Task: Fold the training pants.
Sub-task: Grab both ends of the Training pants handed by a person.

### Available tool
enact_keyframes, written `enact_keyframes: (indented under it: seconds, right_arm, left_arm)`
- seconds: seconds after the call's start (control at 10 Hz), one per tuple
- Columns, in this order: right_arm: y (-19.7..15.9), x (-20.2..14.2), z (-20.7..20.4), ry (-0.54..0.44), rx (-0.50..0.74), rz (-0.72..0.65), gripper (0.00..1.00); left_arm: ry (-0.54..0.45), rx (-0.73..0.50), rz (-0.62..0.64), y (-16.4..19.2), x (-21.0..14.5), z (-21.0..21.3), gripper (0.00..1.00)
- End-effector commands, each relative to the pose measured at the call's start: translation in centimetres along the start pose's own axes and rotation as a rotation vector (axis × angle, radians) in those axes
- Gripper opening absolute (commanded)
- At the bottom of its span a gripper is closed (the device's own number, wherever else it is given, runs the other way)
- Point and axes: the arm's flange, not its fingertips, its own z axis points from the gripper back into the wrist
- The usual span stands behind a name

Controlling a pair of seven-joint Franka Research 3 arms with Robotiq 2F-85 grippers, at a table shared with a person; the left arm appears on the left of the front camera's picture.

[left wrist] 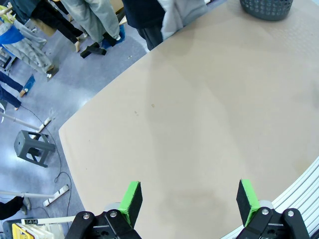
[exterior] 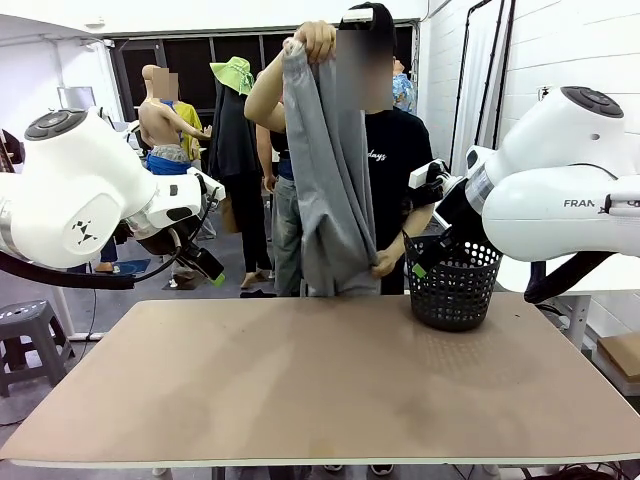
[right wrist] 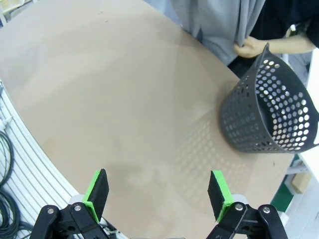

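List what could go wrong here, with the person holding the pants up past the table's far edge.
1. The pants hang from the person's raised hand, off the table; grabbing now could catch that hand, not cloth.
2. The basket stands at the far right edge by the open right jaws; a sweep could knock it over.

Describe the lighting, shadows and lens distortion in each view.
Front view: even, soft indoor light, with no glare on the training pants. Right wrist view: the basket throws a dotted shadow onto the table, whose near edge bows from the wide lens. Left wrist view: the table edge curves likewise, and a faint soft shadow lies ahead of the left fingers.
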Motion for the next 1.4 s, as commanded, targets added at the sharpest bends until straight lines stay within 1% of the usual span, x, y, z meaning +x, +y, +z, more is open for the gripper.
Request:
enact_keyframes:
  seconds: [0.0, 1.3]
  right_arm:
    - [0.01, 0.06, -0.06, -0.005, 0.003, -0.002, 1.00]
    - [0.01, 0.06, -0.06, -0.005, 0.003, -0.002, 1.00]
  left_arm:
    - [0.001, -0.002, -0.008, 0.03, 0.00, -0.09, 1.00]
    - [0.001, -0.002, -0.008, 0.03, 0.00, -0.09, 1.00]
